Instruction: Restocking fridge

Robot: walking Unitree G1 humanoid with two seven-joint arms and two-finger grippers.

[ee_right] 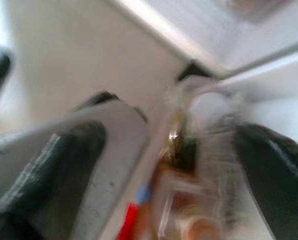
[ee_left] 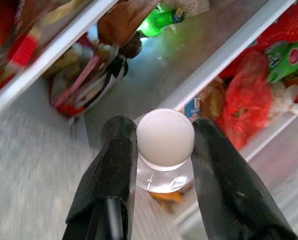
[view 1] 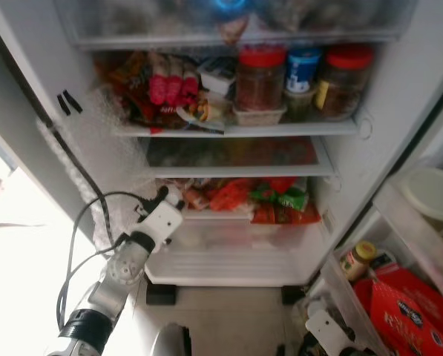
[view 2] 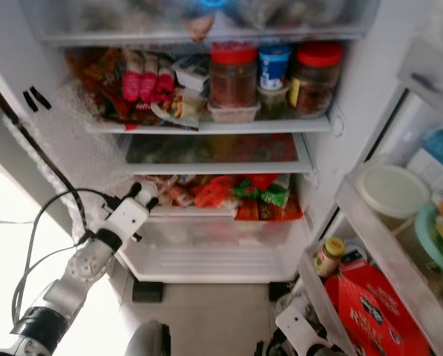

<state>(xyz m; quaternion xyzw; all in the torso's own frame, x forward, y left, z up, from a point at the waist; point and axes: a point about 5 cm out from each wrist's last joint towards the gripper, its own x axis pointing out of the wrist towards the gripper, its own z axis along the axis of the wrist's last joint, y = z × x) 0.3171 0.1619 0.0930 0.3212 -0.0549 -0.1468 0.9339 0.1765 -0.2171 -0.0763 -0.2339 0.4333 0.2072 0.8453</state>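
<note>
1. Two fingers of my left pincer [ee_left: 161,165] clamp a white-capped bottle [ee_left: 164,145], raised at the fridge's lower shelf [view 1: 206,215].
2. Right pincer [ee_right: 168,165]: blurred, can't tell.
3. Placing step; next I'd find a gap on the shelf above the red bags [view 1: 232,196].
</note>
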